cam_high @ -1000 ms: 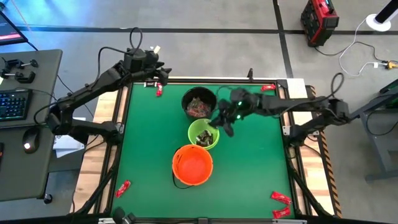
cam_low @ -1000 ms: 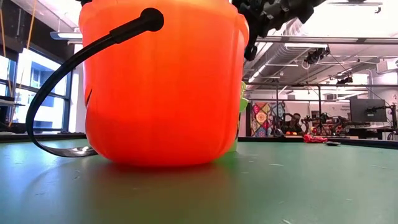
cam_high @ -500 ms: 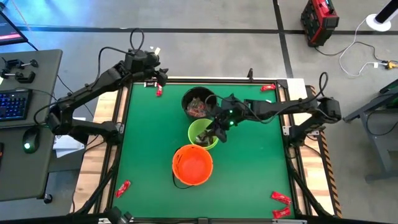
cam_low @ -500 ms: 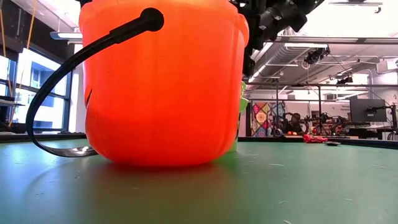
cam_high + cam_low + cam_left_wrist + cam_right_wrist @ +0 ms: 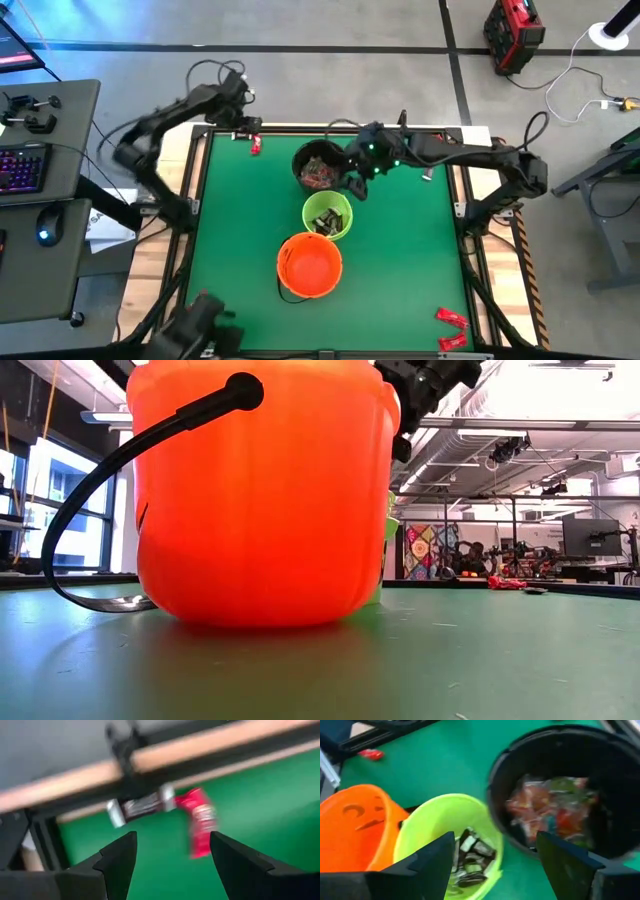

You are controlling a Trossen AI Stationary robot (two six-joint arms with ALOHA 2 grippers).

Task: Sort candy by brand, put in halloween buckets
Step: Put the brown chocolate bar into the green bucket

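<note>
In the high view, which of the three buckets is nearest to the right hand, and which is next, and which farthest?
From the right hand:
1. Black bucket, right beside the hand, at the table's far side.
2. Green bucket, in the middle.
3. Orange bucket, toward the near edge.

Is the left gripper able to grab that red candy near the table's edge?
Probably yes. The left gripper is open and aimed at the red candy, with bare green table between them and nothing blocking.

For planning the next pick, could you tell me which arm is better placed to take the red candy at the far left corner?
Left: the left gripper hangs open facing the red candy; the right gripper is by the black bucket.
</note>
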